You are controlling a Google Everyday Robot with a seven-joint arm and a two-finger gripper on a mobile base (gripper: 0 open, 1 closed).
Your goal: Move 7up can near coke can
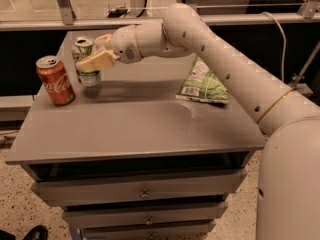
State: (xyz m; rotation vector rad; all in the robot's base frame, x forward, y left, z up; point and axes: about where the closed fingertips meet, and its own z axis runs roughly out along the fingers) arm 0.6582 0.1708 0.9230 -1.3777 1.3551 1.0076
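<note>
7up can [90, 77] beside coke can [56, 81]
Upper left: the gripper [93, 62] pinches the 7up can, to set it close by the red one.

The far left corner of the table [140, 129] is taken up by the coke can [55, 81] and, just to its right, the 7up can [90, 77], which is clasped by the gripper [92, 61]; only a narrow gap is left between the two cans. The far middle is spanned above the surface by the arm [225, 69], reaching in from the right. A green snack bag [202, 84] is laid flat at the far right. The near half of the tabletop is left bare, and passage is offered there from the left and the near edge.
</note>
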